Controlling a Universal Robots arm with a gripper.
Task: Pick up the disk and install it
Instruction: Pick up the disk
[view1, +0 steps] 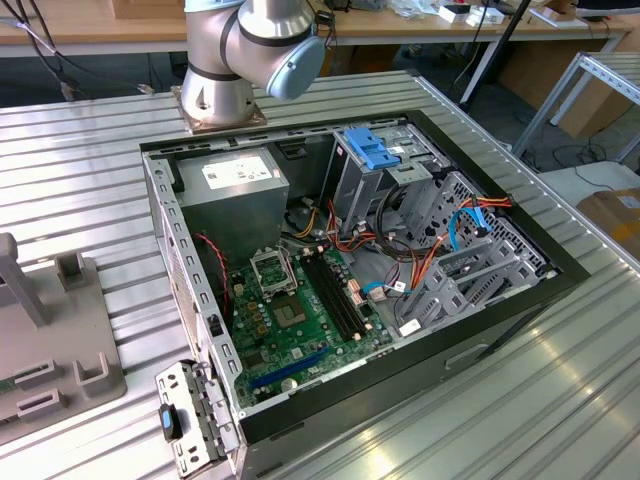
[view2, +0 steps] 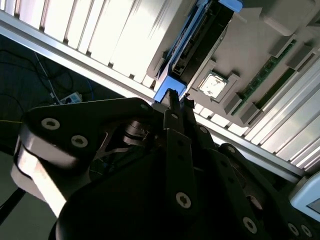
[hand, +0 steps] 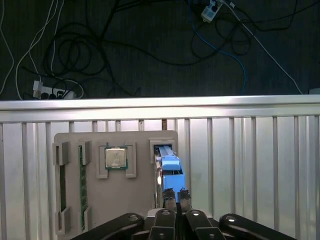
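The disk (hand: 168, 169) stands on edge in a slot of a grey parts holder (hand: 135, 200), its bright blue side rail facing the camera. In the second wrist view the disk (view2: 197, 40) runs away from the fingers, blue rail along its edge. My gripper (hand: 177, 196) hangs just over the disk's near end, its two fingertips (hand: 170, 194) slightly apart with the blue rail seen between them. In the second wrist view the gripper (view2: 179, 98) tips are right at the blue rail's corner. The open computer case (view1: 560, 270) lies on the ribbed metal table.
A processor chip (hand: 116, 158) and memory sticks (hand: 82, 185) sit in the same holder. Inside the case are a grey power-supply box (view1: 232, 180), a green motherboard (view1: 300, 320), a metal cage with a blue bracket (view1: 375, 148) and loose orange cables. The table edge (hand: 160, 103) drops to a cabled floor.
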